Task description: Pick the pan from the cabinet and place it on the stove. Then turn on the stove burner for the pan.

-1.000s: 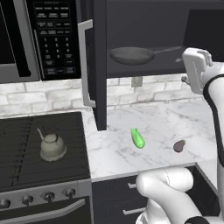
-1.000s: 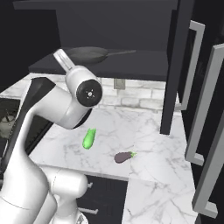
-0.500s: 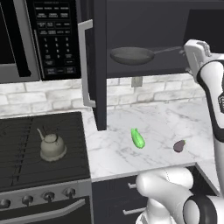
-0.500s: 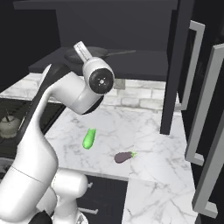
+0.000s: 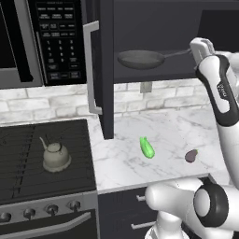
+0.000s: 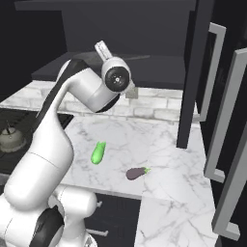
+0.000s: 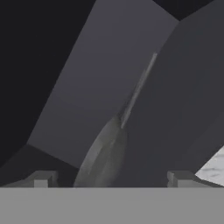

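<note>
Item: wide, shallow dark-grey frying pan [image 5: 140,59] with long thin handle. Location: bottom shelf of the tall black wall cabinet [image 5: 154,32], doors open; handle pointing toward the arm.

Item: two-finger gripper [image 7: 111,177], jaws spread wide, grasping nothing. In the hand view the pan and its handle run up between the two light-grey tips, apart from them.

Item: black cooktop stove [image 5: 28,144] with ribbed grates. Carries a small pale-grey kettle [image 5: 55,156]; row of dark knobs [image 5: 51,210] untouched, as far as can be judged.

Item: white marble counter [image 5: 163,140], bearing a green vegetable [image 5: 147,147] and a small purple aubergine [image 5: 191,155].

Progress: cabinet opened; pan not yet gripped, lifted or placed; burner not yet lit. Nearly all remains.

Obscured: in the right base view the arm's wrist covers the pan body. The gap between the gripper and the handle is probably small, but the views do not settle it.
</note>
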Tool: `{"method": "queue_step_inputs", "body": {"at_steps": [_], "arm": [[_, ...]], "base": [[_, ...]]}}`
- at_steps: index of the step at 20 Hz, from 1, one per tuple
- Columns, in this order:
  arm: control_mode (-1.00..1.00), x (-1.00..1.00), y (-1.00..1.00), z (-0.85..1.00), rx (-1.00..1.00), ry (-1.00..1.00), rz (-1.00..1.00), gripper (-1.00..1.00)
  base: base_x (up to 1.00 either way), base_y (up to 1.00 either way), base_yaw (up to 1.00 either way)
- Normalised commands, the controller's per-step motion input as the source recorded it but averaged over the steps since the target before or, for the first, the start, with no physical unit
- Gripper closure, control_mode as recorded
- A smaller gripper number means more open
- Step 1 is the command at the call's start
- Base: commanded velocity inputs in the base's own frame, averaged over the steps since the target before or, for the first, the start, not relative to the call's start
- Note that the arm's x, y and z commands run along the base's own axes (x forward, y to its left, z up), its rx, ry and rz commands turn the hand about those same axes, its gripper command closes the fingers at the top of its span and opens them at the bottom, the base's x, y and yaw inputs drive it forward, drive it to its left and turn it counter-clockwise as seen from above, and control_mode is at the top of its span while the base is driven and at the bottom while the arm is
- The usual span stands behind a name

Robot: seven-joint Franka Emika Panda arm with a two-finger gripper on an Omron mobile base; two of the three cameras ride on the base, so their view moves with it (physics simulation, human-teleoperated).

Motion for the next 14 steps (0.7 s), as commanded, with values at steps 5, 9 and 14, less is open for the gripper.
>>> {"method": "queue_step_inputs", "body": {"at_steps": [5,9,14], "arm": [[-1.0,0.5,-0.09,-0.04,-0.01,0.06,-0.04,-1.0],[-1.0,0.48,-0.05,-0.1,-0.01,0.14,-0.03,-1.0],[-1.0,0.43,-0.14,-0.06,-0.01,0.09,-0.03,-1.0]], "base": [[0.0,0.0,0.0],[0.0,0.0,0.0],[0.0,0.0,0.0]]}}
